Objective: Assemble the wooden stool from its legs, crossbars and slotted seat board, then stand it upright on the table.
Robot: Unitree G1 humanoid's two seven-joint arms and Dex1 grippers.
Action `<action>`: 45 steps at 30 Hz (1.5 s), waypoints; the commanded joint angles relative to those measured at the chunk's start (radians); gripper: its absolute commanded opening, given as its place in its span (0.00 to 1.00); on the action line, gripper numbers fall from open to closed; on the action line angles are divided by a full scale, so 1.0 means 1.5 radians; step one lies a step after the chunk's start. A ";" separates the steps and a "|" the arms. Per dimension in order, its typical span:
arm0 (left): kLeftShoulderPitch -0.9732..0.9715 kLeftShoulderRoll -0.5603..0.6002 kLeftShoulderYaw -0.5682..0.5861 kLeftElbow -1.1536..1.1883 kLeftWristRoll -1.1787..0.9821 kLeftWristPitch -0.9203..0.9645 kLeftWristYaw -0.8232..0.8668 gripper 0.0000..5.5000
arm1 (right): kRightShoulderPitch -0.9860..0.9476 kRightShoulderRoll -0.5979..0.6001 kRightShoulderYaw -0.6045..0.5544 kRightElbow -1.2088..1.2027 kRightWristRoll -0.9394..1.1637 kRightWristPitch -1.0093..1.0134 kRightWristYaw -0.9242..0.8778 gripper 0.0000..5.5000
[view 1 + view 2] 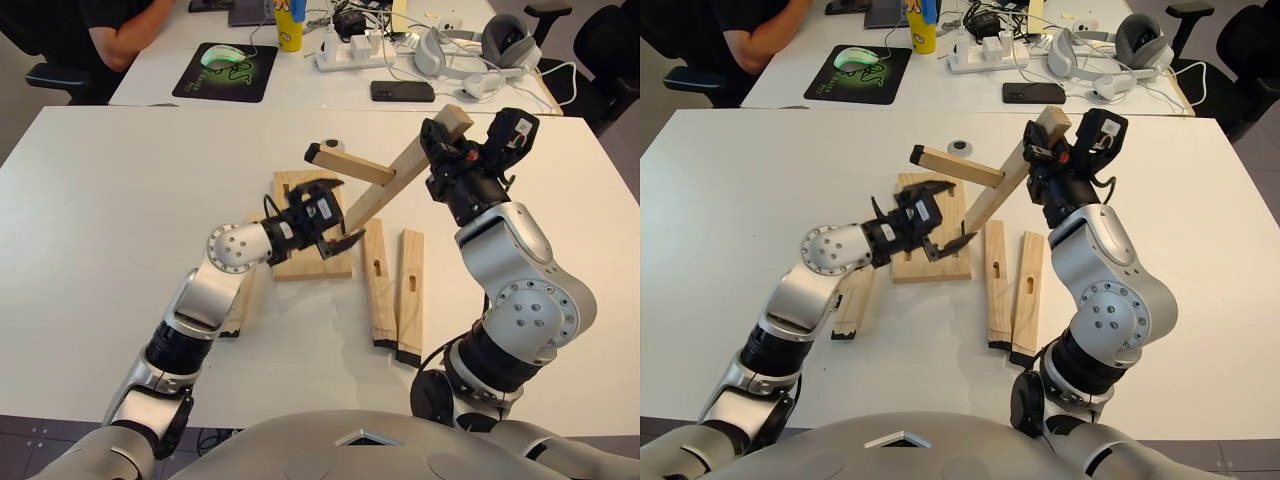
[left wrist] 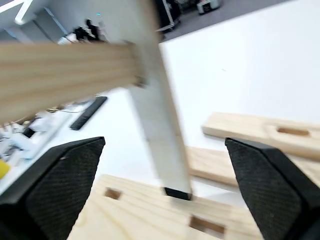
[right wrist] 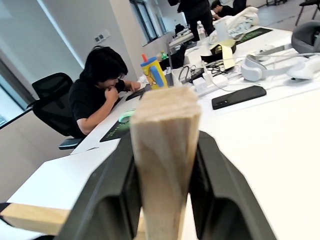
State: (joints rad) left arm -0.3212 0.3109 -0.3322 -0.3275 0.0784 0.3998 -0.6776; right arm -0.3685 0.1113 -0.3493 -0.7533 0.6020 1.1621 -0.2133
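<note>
Clamping hard, my right gripper (image 1: 450,145) has both fingers closed on the upper end of one leg (image 1: 385,190); in the right wrist view the pads press flat against opposite faces of the wood. From that grip the leg slopes down toward 7 o'clock, off the worktop (image 1: 120,200) along its whole length. A crossbar (image 1: 350,165) is joined to it partway along and sticks out toward 10 o'clock, its free end in the air.

My left gripper (image 1: 338,212) hangs wide open and holds nothing, one finger on each side of the leg's dark-tipped lower end and well apart from it. That end hovers at the seat board (image 1: 305,265), close to two of its slots; I cannot tell whether it touches the surface.

The seat board lies flat near the middle of the worktop. At its 3 o'clock, two more legs (image 1: 378,285) (image 1: 408,295) lie side by side, slots up, their long edges just beside each other. At the board's 8 o'clock a fourth leg (image 1: 853,305) lies partly under my left forearm. A small round object (image 1: 960,147) sits at the board's 12 o'clock.
</note>
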 commanded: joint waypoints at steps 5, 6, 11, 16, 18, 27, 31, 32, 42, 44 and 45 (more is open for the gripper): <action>0.075 0.058 0.047 -0.080 -0.047 0.033 -0.012 0.81 | -0.032 0.050 -0.066 -0.026 0.074 0.069 -0.060 0.19; 0.096 0.088 0.067 -0.070 -0.049 0.029 -0.022 0.81 | -0.034 0.052 -0.073 -0.024 0.084 0.074 -0.066 0.19; 0.164 0.229 0.208 0.010 -0.069 -0.007 -0.065 0.81 | -0.045 0.043 -0.088 -0.015 0.125 0.088 -0.081 0.19; 0.147 0.283 0.327 0.091 -0.107 -0.049 -0.063 0.81 | -0.040 0.043 -0.097 -0.017 0.161 0.083 -0.103 0.19; 0.142 0.283 0.339 0.107 -0.116 -0.060 -0.058 0.81 | -0.042 0.039 -0.093 -0.017 0.173 0.083 -0.109 0.19; 0.152 0.244 0.323 0.071 -0.128 -0.052 -0.009 0.81 | -0.017 0.007 -0.073 -0.017 0.200 0.098 -0.119 0.19; 0.149 0.242 0.314 0.059 -0.132 -0.037 -0.002 0.81 | -0.014 -0.006 -0.070 -0.021 0.199 0.101 -0.121 0.19; 0.149 0.241 0.313 0.058 -0.134 -0.034 -0.001 0.81 | -0.013 -0.012 -0.066 -0.027 0.197 0.102 -0.120 0.19; 0.136 0.230 0.296 0.049 -0.139 -0.017 0.015 0.81 | 0.020 -0.019 -0.036 -0.054 0.197 0.103 -0.123 0.19; 0.132 0.233 0.294 0.050 -0.139 -0.017 0.012 0.81 | 0.029 -0.022 -0.029 -0.061 0.193 0.100 -0.123 0.19; 0.128 0.233 0.291 0.052 -0.139 -0.016 0.011 0.81 | 0.034 -0.022 -0.026 -0.064 0.191 0.097 -0.123 0.19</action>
State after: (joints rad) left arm -0.1066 0.6538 0.1162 -0.2486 -0.1270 0.3646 -0.6605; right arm -0.3390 0.0859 -0.4059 -0.8292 0.8897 1.3067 -0.3903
